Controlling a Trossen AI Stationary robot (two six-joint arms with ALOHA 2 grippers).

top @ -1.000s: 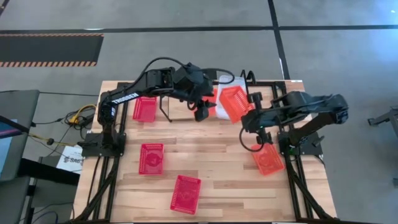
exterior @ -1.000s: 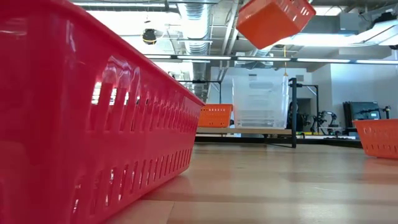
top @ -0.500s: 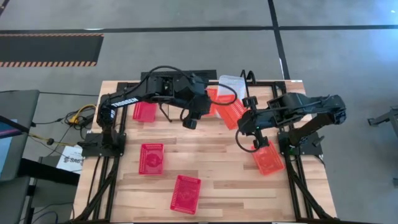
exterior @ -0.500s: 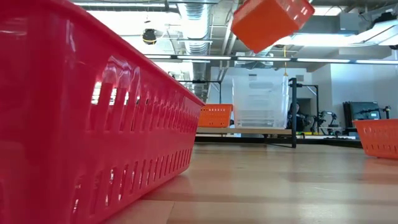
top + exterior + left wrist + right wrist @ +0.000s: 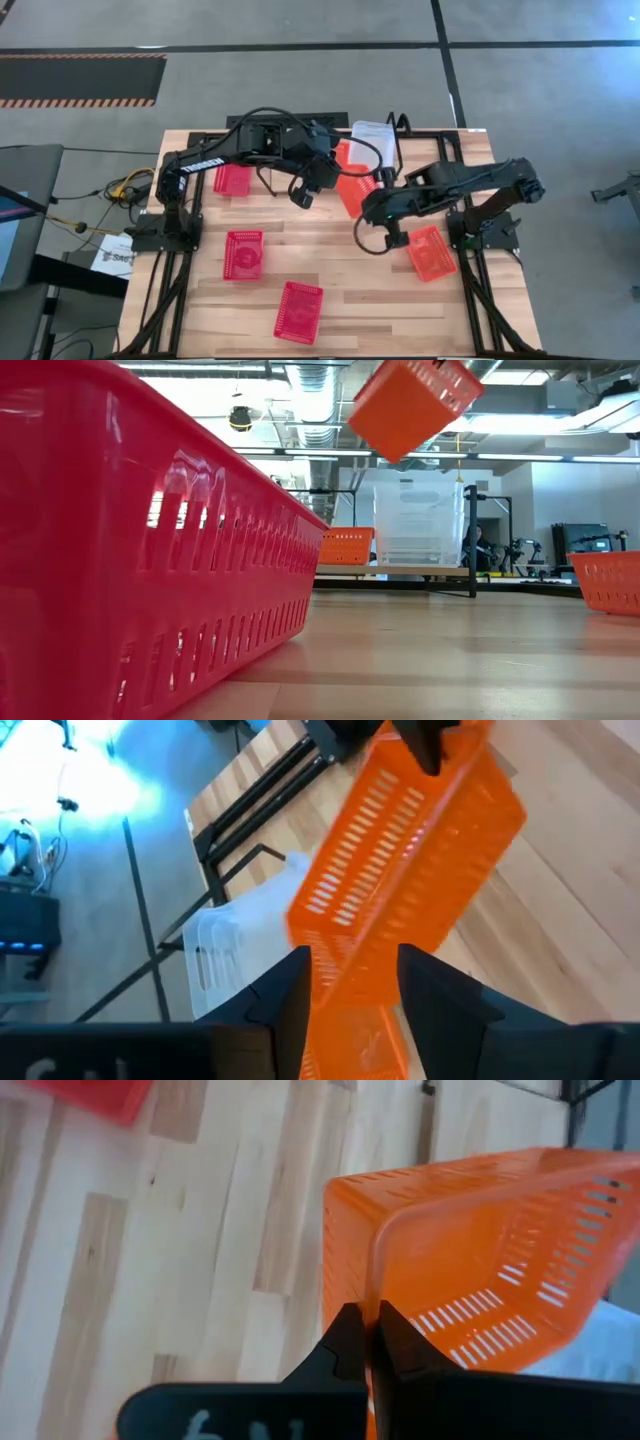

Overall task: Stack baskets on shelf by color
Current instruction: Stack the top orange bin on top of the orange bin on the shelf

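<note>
Pale wooden table (image 5: 350, 265) on grey concrete floor (image 5: 300, 80). Right gripper (image 5: 362, 1342) pinches the orange basket (image 5: 352, 192) rim, holding it tilted above the far middle. Left gripper (image 5: 350, 985) beside it, fingers parted. Wooden shelf (image 5: 395, 125) mostly hidden behind arms.

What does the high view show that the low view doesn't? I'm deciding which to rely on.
Only the high view shows both arms, the right gripper pinching the lifted orange basket, and three red baskets on the table. Only the low view shows the clear basket's depth and the basket's height. Both show the lifted basket and the shelf's orange basket.
</note>
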